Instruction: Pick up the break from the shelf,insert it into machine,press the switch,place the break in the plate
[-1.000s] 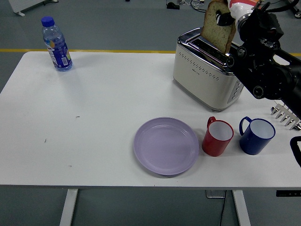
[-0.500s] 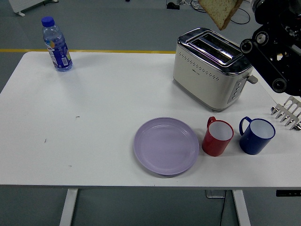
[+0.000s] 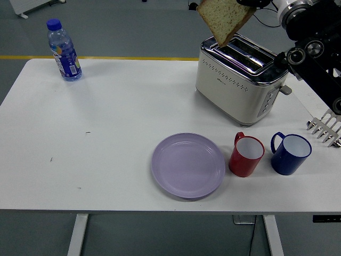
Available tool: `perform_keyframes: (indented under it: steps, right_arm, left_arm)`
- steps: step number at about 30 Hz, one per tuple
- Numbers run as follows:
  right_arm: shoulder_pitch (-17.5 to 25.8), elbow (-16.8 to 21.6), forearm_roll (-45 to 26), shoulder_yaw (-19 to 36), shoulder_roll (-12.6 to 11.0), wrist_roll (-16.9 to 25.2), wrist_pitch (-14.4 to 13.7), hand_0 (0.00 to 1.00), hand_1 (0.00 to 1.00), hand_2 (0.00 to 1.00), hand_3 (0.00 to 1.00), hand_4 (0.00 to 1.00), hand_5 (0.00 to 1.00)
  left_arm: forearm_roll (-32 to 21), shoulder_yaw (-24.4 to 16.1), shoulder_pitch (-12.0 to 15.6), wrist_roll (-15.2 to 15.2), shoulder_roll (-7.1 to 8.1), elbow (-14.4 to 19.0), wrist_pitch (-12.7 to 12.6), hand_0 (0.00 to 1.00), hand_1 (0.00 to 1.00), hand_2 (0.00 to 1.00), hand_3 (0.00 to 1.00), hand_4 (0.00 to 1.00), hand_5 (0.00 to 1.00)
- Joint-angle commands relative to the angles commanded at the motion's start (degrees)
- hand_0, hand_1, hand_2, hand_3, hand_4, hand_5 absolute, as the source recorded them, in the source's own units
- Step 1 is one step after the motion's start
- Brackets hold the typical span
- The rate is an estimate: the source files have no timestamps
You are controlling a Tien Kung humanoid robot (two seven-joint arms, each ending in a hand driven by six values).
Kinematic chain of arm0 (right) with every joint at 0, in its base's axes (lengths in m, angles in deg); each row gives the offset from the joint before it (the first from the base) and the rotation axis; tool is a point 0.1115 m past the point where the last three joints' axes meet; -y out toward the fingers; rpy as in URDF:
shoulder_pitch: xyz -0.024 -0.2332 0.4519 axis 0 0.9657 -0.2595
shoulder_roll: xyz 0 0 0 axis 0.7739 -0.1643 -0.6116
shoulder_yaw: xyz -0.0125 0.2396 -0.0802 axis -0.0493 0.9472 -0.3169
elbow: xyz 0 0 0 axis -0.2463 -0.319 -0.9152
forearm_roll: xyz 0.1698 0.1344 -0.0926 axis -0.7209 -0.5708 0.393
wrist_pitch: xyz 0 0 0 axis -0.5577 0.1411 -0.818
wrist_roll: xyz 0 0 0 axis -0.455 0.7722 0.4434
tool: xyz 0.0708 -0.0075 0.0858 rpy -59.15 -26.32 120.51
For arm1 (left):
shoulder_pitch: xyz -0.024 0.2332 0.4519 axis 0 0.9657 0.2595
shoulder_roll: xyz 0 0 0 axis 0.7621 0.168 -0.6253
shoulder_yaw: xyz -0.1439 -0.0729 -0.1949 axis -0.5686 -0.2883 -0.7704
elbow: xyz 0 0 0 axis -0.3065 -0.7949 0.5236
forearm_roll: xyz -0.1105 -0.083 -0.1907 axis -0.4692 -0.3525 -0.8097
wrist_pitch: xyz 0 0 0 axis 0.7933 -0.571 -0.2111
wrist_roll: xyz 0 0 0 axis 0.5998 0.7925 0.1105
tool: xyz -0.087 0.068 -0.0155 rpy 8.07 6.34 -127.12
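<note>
A slice of brown bread (image 3: 224, 19) hangs tilted in the air above the far left end of the silver toaster (image 3: 238, 80), clear of its slots. My right hand (image 3: 249, 4) grips the slice's upper right corner at the picture's top edge, and most of the hand is cut off there. The black right arm (image 3: 314, 58) runs down the right side past the toaster's right corner. The lilac plate (image 3: 188, 165) lies bare near the table's front edge, well below and left of the bread. My left arm does not show.
A red cup (image 3: 246, 154) and a blue cup (image 3: 290, 153) stand right of the plate. A metal rack (image 3: 325, 130) pokes in at the right edge. A water bottle (image 3: 64, 50) stands at the far left corner.
The bread has come up out of the toaster slot with my right hand, then swung left and a little lower. The arm has lifted away from the toaster's front.
</note>
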Motion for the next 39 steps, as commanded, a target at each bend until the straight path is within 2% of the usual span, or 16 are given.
perform_keyframes:
  steps: [9,12,21,24,32,39]
  right_arm:
    - [3.13,6.63,-14.96,-1.15,-2.33,1.42,0.08,0.083,0.199,0.33,0.489,0.518,0.002]
    - [3.96,7.89,-17.61,-1.7,-2.76,1.84,0.19,0.082,0.197,0.327,0.487,0.537,0.002]
    - [8.58,10.8,-36.52,-1.77,-4.09,6.0,0.33,0.082,0.195,0.327,0.488,0.539,0.002]
    - [10.13,12.35,-40.5,-1.59,-5.04,6.54,0.26,0.08,0.192,0.324,0.487,0.538,0.002]
    - [15.64,17.8,-39.24,-4.56,-7.55,6.83,-1.15,0.079,0.191,0.324,0.487,0.537,0.002]
    - [20.23,20.42,-34.51,-9.78,-7.8,7.21,-3.12,0.081,0.191,0.324,0.489,0.531,0.002]
  left_arm:
    - [-0.35,0.15,-0.05,0.04,-0.13,0.0,0.01,0.604,0.449,0.421,0.541,0.283,0.917]
    - [-0.36,0.11,-0.02,0.03,-0.18,0.0,0.01,0.604,0.451,0.422,0.541,0.283,0.919]
    - [-0.12,-0.07,0.01,0.05,-0.31,0.0,0.11,0.604,0.452,0.422,0.54,0.283,0.919]
    - [-0.07,-0.15,0.0,0.09,-0.3,0.0,0.09,0.604,0.452,0.423,0.54,0.283,0.919]
    - [-0.02,-0.34,0.05,0.12,-0.43,0.0,-0.01,0.604,0.452,0.423,0.542,0.285,0.921]
    - [0.41,-0.82,0.03,0.11,-0.48,0.0,-0.08,0.604,0.453,0.424,0.541,0.282,0.921]
